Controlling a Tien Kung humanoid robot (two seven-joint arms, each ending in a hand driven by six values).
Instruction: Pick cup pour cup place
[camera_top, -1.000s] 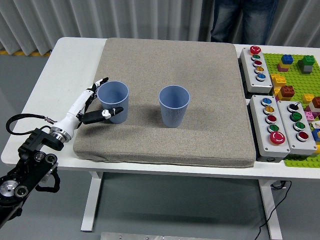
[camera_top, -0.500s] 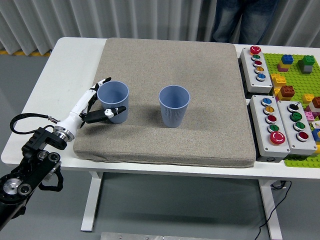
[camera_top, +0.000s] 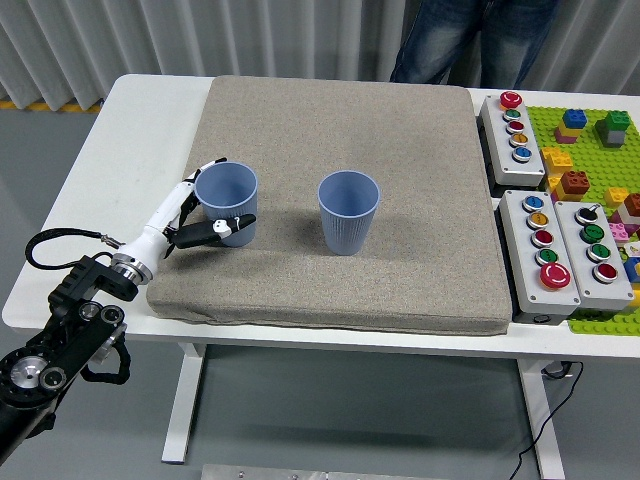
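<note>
Two blue ribbed cups stand upright on a grey-brown mat (camera_top: 340, 120). The left cup (camera_top: 226, 185) is near the mat's left edge and the right cup (camera_top: 348, 212) at its middle. My left hand (camera_top: 232, 192) reaches in from the lower left and brackets the left cup. Its thumb (camera_top: 222, 226) lies across the cup's front and the other fingers (camera_top: 196, 180) stretch along its far left side. The fingers are still extended, not curled tight. Both cups look empty from here. No right arm shows.
Three grey button boxes (camera_top: 514, 124) (camera_top: 541, 255) (camera_top: 597, 250) line the mat's right side. A green baseplate (camera_top: 592, 150) with several coloured bricks lies at the far right. A person in jeans (camera_top: 455, 40) stands at the far edge. White table (camera_top: 130, 150) shows left of the mat.
My left hand has slid a little forward and right around the left cup, the thumb moving further across its front. Neither cup has moved. The person has shifted slightly left.
</note>
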